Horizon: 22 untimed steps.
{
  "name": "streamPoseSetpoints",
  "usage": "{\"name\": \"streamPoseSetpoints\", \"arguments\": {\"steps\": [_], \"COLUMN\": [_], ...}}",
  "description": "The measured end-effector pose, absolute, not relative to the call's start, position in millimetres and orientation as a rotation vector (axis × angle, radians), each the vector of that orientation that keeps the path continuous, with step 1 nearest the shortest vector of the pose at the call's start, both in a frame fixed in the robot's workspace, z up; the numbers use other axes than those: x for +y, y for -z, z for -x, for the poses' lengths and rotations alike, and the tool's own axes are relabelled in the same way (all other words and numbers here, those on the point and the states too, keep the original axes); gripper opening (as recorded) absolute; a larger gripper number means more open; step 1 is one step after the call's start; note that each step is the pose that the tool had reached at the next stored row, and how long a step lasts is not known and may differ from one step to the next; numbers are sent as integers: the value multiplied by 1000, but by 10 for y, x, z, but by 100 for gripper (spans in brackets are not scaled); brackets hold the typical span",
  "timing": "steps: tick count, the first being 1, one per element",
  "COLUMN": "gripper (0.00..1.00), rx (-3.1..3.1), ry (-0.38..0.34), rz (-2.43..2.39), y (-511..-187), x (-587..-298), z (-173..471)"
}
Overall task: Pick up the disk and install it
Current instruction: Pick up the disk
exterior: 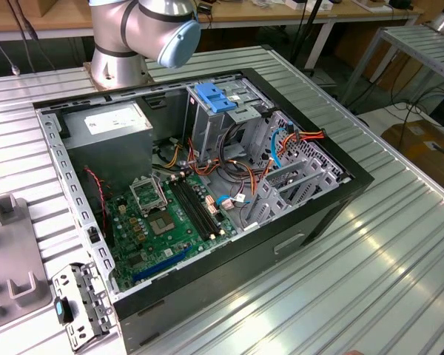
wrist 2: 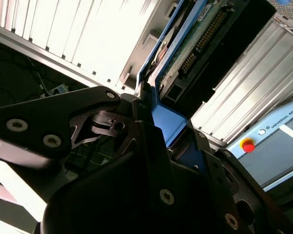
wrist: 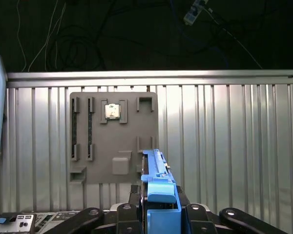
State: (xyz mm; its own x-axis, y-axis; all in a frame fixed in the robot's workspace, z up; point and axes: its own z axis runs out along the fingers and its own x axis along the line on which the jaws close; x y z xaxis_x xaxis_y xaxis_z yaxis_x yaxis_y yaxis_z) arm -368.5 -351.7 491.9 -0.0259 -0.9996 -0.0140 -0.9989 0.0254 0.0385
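My fingers [wrist 2: 142, 134] are closed narrow on the disk [wrist 2: 185, 53], one pressing on each of its broad flat faces, so my gripper [wrist 2: 168, 131] has it held off the table. In the second wrist view the drive stands edge-on between them, with its green circuit board and connector row facing out along one side, and a red button [wrist 2: 247, 145] sits on a pale box behind. In the first wrist view the disk [wrist: 157, 180] runs straight out from my gripper [wrist: 158, 217], blue rail uppermost. Past its far end a grey parts tray [wrist: 115, 139] lies flat on the ribbed metal table [wrist: 224, 146], with a square processor chip [wrist: 112, 111] seated in one of its recesses. How high I hold the drive above that tray I cannot tell. In the exterior view my arm's base [exterior: 118, 59] stands at about eleven o'clock of the open computer case [exterior: 333, 214]. Inside the case the grey power supply [exterior: 111, 126] fills the ten o'clock corner, the drive cage with its blue plastic top [exterior: 214, 100] stands at twelve o'clock, and the green motherboard [exterior: 170, 222] lies towards seven o'clock. A loose metal bracket [exterior: 78, 299] lies on the table at about eight o'clock of the case, just beside its corner.
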Motion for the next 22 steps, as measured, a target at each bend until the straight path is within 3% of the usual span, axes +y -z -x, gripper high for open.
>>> {"name": "streamPoseSetpoints", "arguments": {"steps": [22], "gripper": [37], "rx": [-2225], "ry": [82], "rz": [-2169], "y": [-4919], "x": [-3517], "z": [3142]}}
